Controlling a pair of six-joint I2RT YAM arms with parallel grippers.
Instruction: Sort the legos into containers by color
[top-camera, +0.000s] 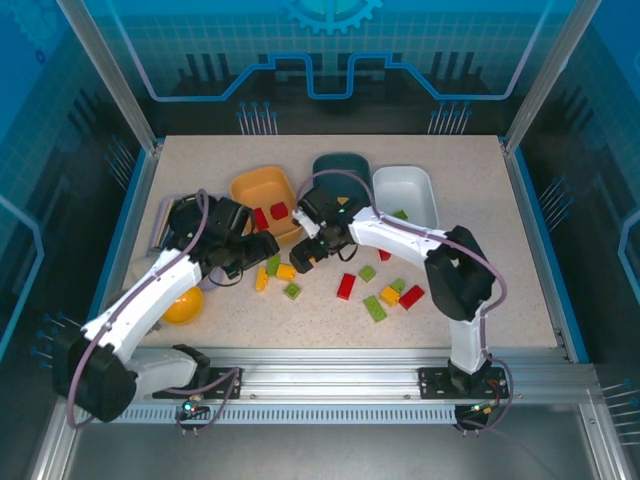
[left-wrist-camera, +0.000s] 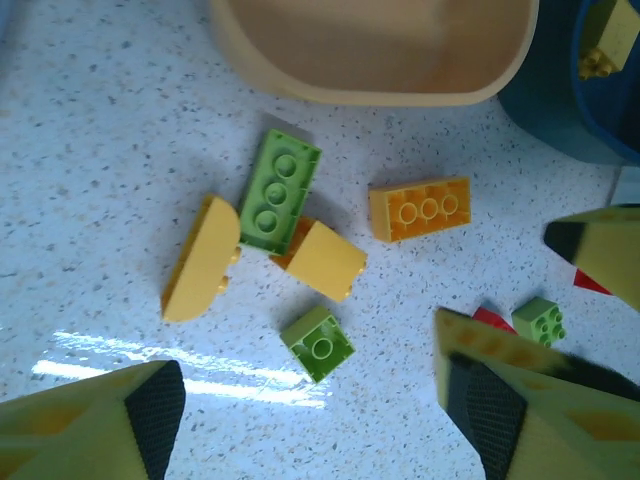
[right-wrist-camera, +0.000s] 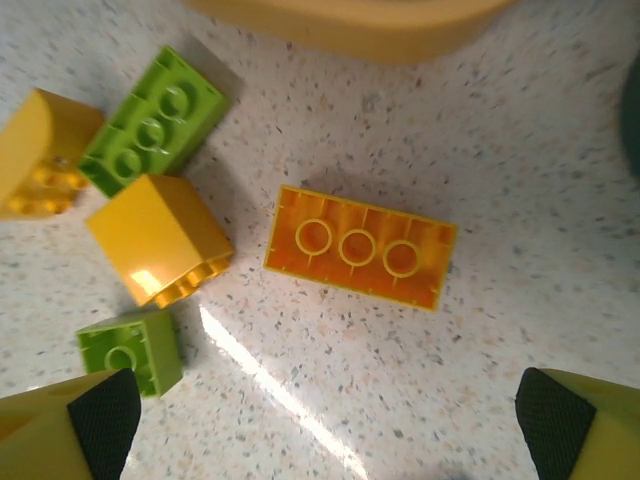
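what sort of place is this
Probably a robotics lab work cell: aluminium frame with blue panels around a speckled table, left arm and right arm bolted to a rail.

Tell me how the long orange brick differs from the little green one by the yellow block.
The orange brick is oblong, the green brick square. The orange brick is bigger than the green brick. It shows three rings; the green brick shows one. Both lie hollow side up.
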